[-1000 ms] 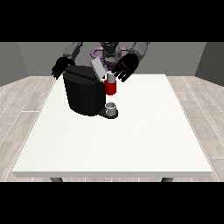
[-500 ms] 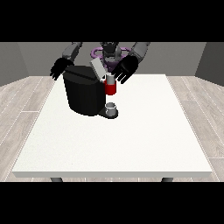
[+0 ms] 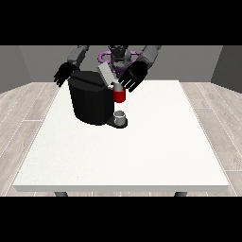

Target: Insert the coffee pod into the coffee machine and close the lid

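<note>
Nearest the camera, only bare white table (image 3: 123,156), front edge and both front corners carrying nothing, so no obstacle to work further back. Past the middle, toward the far left corner, a black coffee machine (image 3: 92,101) standing upright, turned so its brew side faces the table's centre. At its foot, a small grey cup (image 3: 120,116) on the drip base, directly under the spout, placed there presumably to catch the brew. Just above the cup, a red part (image 3: 120,96) at the machine's head, most likely the pod or the pod seat; cannot tell which, nor whether a pod sits fully in. Slanting up from the machine's top, a pale lid (image 3: 105,74), raised and tilted, so not yet closed; judged from that, insertion at or near done and closing left to do. Right beside the red part and just behind it, the hand at the view's right (image 3: 133,78), fingers spread and fairly straight, holding nothing visible, palm turned toward the machine head, placed well for pressing the pod home or for swinging over to push the lid down. Further back, at the machine's far left shoulder, the hand at the view's left (image 3: 64,74), fingers also spread and empty, hanging just beside the body, perhaps to steady the machine against a push. Beyond, near the far edge, the robot's torso.
</note>
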`<control>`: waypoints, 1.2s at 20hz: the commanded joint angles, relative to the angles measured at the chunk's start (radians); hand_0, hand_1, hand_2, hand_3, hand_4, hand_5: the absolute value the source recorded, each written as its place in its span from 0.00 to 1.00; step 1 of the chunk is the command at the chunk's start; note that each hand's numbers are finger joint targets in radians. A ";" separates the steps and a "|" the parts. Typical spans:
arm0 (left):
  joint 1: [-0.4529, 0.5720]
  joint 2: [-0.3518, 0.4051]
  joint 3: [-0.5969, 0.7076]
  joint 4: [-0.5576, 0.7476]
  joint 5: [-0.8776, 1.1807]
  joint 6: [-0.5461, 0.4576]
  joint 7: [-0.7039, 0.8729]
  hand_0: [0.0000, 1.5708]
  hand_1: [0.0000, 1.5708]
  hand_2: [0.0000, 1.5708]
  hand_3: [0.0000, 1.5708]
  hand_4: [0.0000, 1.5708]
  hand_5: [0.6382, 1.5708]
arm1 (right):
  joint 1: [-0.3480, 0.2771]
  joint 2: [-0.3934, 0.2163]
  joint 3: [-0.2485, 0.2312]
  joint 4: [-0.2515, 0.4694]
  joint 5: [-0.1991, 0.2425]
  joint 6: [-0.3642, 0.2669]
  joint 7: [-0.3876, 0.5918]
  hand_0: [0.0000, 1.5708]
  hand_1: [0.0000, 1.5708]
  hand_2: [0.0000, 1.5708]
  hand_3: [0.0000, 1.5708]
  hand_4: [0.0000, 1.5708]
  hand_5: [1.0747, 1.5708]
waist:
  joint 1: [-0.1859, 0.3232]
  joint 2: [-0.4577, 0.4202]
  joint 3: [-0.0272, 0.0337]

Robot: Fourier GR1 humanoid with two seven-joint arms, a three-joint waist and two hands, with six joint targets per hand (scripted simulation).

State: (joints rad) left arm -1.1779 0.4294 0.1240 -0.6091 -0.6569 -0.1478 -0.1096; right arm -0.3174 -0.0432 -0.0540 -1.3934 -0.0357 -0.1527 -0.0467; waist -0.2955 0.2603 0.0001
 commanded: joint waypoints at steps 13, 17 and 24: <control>0.017 0.016 -0.021 -0.005 -0.039 -0.016 -0.029 0.70 0.70 0.73 0.62 0.26 1.00 | 0.034 0.021 0.008 0.021 0.021 -0.025 -0.052 0.00 0.00 0.00 0.00 0.28 1.00 | 0.027 0.000 0.0001; 0.020 0.056 0.009 0.012 -0.026 -0.011 -0.077 0.67 0.67 0.71 0.61 0.23 1.00 | 0.013 -0.003 -0.001 -0.015 -0.015 -0.001 -0.036 0.00 0.00 0.00 0.00 0.29 1.00 | 0.006 0.031 -0.0002; 0.027 0.024 -0.031 -0.009 -0.062 -0.001 -0.086 0.58 0.58 0.65 0.55 0.23 1.00 | 0.029 0.015 -0.003 0.032 -0.009 -0.008 -0.089 0.00 0.00 0.00 0.00 0.26 1.00 | 0.025 0.026 0.0001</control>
State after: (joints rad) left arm -1.1779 0.4420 0.1060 -0.6226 -0.7024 -0.1507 -0.1586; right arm -0.3259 -0.0483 -0.0684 -1.3640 -0.0444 -0.1659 -0.0888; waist -0.2681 0.2785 0.0016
